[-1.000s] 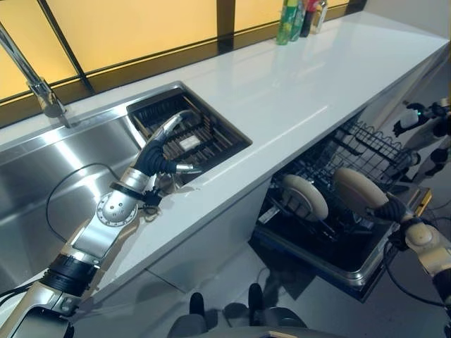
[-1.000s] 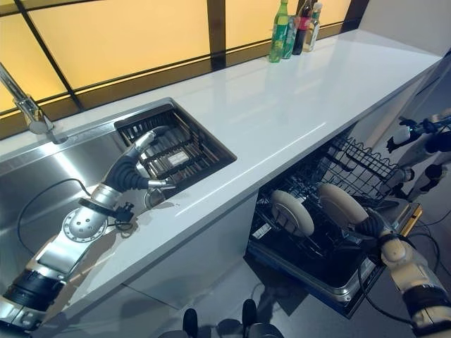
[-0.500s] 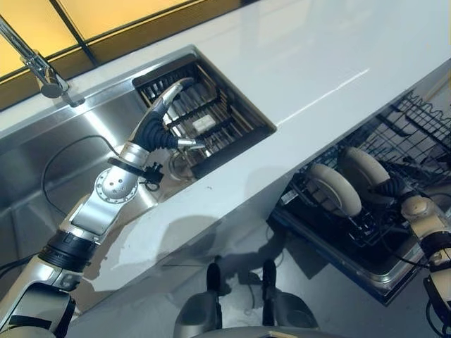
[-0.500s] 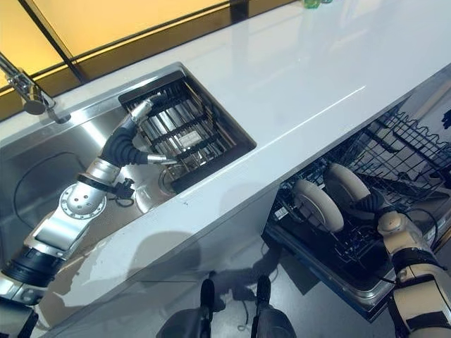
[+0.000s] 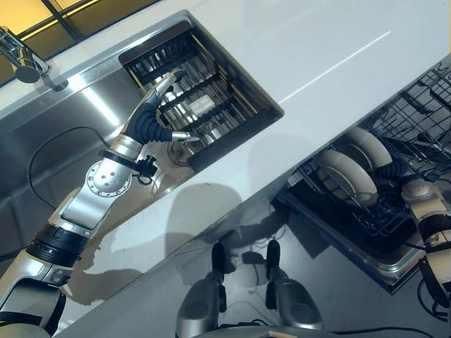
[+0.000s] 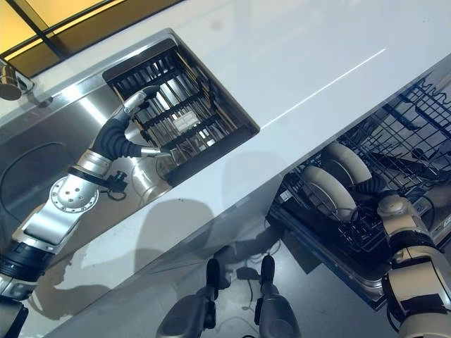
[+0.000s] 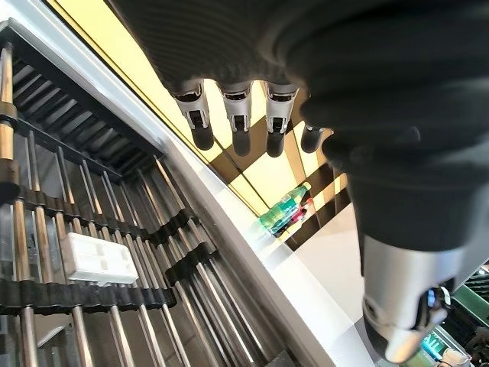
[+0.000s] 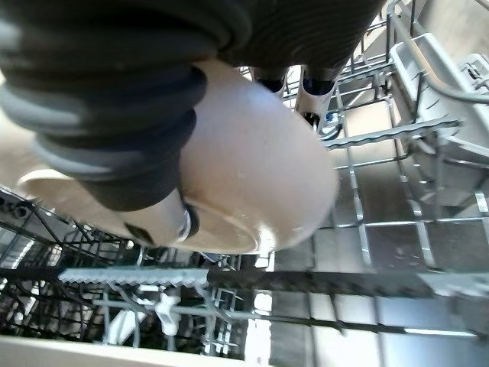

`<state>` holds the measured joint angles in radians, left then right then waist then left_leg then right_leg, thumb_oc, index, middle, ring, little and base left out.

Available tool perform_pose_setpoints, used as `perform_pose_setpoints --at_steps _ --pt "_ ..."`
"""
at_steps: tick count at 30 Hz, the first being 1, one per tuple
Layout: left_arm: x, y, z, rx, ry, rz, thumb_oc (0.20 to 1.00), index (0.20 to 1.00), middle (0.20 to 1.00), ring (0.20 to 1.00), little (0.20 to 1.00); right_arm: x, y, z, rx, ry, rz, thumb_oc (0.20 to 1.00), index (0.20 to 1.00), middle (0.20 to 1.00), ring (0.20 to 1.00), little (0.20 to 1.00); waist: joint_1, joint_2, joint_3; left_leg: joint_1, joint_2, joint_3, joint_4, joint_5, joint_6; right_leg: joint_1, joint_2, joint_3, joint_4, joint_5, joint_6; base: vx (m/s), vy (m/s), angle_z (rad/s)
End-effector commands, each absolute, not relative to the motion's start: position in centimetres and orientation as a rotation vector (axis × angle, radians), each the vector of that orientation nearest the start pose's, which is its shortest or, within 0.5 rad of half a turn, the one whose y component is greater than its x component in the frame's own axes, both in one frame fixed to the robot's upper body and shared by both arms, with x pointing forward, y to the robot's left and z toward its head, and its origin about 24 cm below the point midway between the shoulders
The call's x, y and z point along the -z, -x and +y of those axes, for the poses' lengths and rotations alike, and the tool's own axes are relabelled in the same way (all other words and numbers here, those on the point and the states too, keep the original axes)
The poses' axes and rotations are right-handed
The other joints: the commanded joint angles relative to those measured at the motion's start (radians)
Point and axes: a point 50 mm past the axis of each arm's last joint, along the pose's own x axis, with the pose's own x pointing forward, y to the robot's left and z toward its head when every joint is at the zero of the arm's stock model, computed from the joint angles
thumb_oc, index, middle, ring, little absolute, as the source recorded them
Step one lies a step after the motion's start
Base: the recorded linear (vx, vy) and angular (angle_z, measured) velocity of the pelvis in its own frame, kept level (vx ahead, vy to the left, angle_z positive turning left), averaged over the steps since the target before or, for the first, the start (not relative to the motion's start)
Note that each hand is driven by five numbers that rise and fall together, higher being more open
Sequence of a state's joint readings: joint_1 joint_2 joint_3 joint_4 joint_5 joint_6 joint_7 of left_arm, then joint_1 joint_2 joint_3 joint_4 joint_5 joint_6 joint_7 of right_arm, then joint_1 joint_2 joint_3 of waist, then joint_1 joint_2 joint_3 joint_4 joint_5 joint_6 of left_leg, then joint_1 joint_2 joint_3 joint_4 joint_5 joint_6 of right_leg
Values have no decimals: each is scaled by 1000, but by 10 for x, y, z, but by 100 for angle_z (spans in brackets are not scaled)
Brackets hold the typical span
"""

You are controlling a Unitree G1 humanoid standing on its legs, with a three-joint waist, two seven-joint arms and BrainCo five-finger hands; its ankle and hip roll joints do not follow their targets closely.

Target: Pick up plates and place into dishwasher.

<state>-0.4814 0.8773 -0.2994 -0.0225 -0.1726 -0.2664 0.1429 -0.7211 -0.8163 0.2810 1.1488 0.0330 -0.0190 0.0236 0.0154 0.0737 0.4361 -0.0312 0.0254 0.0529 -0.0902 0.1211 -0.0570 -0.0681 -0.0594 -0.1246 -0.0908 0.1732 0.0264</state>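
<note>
**Plate going into the lower rack**

You are at the placing step. Your right hand grips a cream plate, thumb curled over its face and fingers behind its rim, and holds it upright among the tines of the dishwasher rack. A second plate stands on edge in the rack just beside it, toward you. That makes two plates, both at the rack.

Your left hand hangs over the dark slatted drain tray in the sink, fingers straight and loose, holding nothing. One small white block lies on the slats; I see no plate there.

Next, judge whether the held plate's lower edge sits between two tines, then let go and draw the fingers back without knocking its neighbour over.
</note>
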Motion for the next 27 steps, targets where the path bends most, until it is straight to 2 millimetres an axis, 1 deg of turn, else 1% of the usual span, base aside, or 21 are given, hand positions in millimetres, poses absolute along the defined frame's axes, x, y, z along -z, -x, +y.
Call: perform_pose_setpoints --at_steps 1,3,5,6,11,13,16,21,23,24,27 --pt "-246 -294 185 210 -641 -798 1000 1000 1000 1000 1000 -143 -320 -402 514 788 362 1000 1000 1000 1000 1000 11 19 20 -62 -85 45 88 -143 46 -53 17 -38 107 -153 36 12 58 0" --pt "-243 -293 186 211 -630 -796 1000 1000 1000 1000 1000 -144 -315 -408 597 744 343 1000 1000 1000 1000 1000 8 16 7 -51 -84 46 87 -146 46 -45 17 -38 108 -154 37 37 73 0" --pt "-242 -292 186 212 -621 -794 1000 1000 1000 1000 1000 -145 -313 -411 639 712 331 1000 1000 1000 1000 1000 7 13 1 -44 -85 46 88 -150 47 -39 17 -37 108 -155 37 46 64 0" --pt "-239 -291 187 213 -610 -788 1000 1000 1000 1000 1000 -145 -309 -415 683 670 322 1000 1000 1000 1000 1000 3 10 -11 -36 -85 46 90 -155 49 -33 18 -34 108 -156 37 68 81 0" --pt "-223 -288 185 240 -567 -750 1000 1000 1000 1000 1000 -136 -290 -428 847 624 302 1000 1000 1000 1000 1000 -2 -11 -61 1 -87 52 103 -180 58 5 23 -16 96 -154 39 90 96 -3" --pt "-218 -286 182 249 -552 -739 1000 1000 1000 1000 1000 -134 -287 -429 880 598 292 1000 1000 1000 1000 1000 -5 -20 -80 16 -88 57 105 -190 62 19 25 -5 89 -154 41 86 99 0" --pt "-212 -286 180 257 -537 -723 1000 1000 1000 1000 1000 -133 -285 -429 899 575 270 1000 1000 1000 1000 1000 -9 -30 -102 35 -88 64 106 -200 66 36 28 5 82 -152 43 64 81 -3" --pt "-201 -286 178 264 -506 -687 1000 1000 1000 1000 1000 -127 -283 -424 882 493 207 1000 1000 1000 1000 1000 -19 -48 -146 70 -88 73 100 -215 72 66 35 24 68 -150 48 73 77 -9" --pt "-197 -287 177 271 -494 -669 1000 1000 1000 1000 1000 -122 -281 -422 874 463 196 1000 1000 1000 1000 1000 -24 -54 -163 80 -88 78 101 -223 75 74 36 30 65 -151 50 59 62 -13" --pt "-192 -288 175 280 -483 -653 1000 1000 1000 1000 1000 -115 -282 -417 850 427 184 1000 1000 1000 1000 1000 -30 -57 -174 87 -89 79 105 -229 77 81 37 34 64 -152 50 73 54 -9" --pt "-183 -288 169 307 -455 -627 1000 1000 1000 1000 1000 -102 -282 -406 824 394 155 1000 1000 1000 1000 1000 -33 -60 -192 100 -91 82 121 -245 82 100 36 44 56 -151 50 83 57 -6"
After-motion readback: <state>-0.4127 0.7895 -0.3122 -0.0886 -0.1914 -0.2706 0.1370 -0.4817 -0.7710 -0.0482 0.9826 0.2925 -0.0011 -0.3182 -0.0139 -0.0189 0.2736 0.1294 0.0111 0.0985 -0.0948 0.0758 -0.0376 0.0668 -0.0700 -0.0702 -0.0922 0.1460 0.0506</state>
